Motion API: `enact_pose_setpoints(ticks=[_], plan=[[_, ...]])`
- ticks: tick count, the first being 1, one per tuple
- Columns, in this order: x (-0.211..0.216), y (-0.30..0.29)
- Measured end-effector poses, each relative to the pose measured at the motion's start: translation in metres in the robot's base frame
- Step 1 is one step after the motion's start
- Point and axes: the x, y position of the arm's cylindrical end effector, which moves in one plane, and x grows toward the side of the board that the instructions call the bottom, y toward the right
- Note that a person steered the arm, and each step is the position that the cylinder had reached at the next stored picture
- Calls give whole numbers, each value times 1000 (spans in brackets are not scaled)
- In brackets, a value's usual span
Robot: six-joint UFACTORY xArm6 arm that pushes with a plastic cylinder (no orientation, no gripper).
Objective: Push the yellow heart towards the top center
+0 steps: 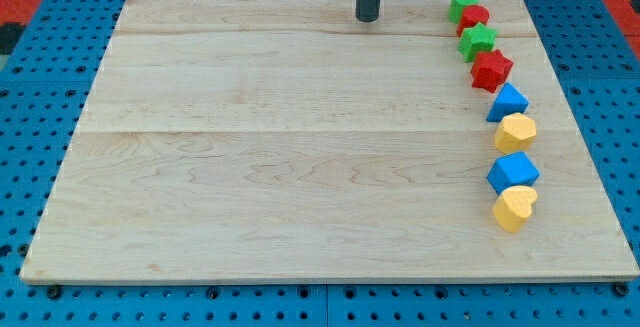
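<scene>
The yellow heart [515, 208] lies at the view's lower right, lowest in a curved line of blocks along the board's right side. My tip [368, 18] is at the view's top centre, far up and to the left of the heart, touching no block. Above the heart sit a blue block [513, 171], a yellow hexagon-like block [516, 132], a blue triangle-like block [507, 101], a red star [491, 69], a green star [477, 40], a red block [473, 17] and a green block [462, 4].
The wooden board [250, 147] rests on a blue pegboard table [30, 117]. The board's right edge runs close to the line of blocks.
</scene>
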Motion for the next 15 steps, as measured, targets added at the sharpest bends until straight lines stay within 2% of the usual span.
enact_pose_setpoints(ticks=[2,3,4,5,6,7,8,9,11,12,13,14,15], plan=[[9,4],[105,6],[204,-34],[332,-25],[379,39],[377,124],[376,234],[338,200],[298,55],[316,34],[358,30],[328,-10],[266,-14]])
